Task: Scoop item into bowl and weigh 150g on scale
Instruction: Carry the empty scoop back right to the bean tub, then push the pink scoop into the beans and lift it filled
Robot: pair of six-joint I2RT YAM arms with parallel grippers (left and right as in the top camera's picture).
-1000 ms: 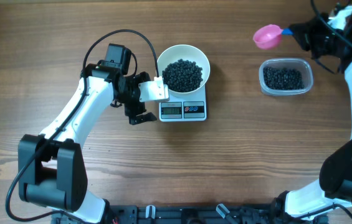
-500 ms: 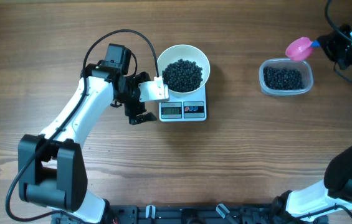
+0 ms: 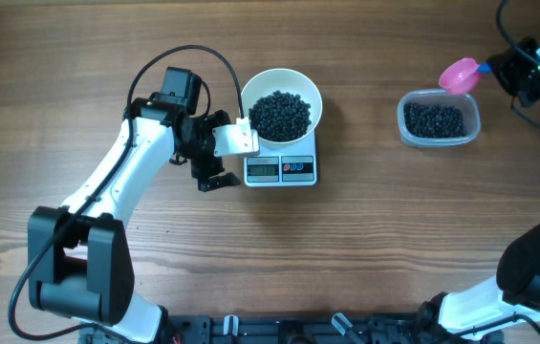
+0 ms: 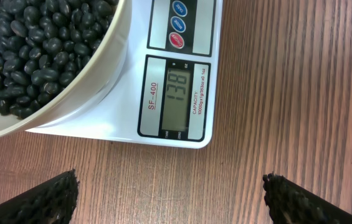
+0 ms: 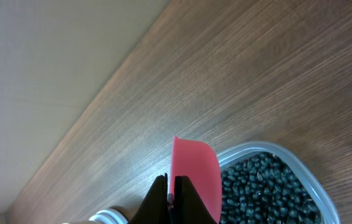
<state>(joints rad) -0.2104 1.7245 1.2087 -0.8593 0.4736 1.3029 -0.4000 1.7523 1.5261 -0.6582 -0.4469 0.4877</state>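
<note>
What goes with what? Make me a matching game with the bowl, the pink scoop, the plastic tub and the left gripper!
Things:
1. white bowl
2. pink scoop
3. clear plastic tub
4. left gripper

Where or how:
A. open, beside the scale
B. standing on the scale
C. gripped by the right gripper
D. on the bare table, holding black beans

Pairs: 1-B, 2-C, 3-D, 4-A
</note>
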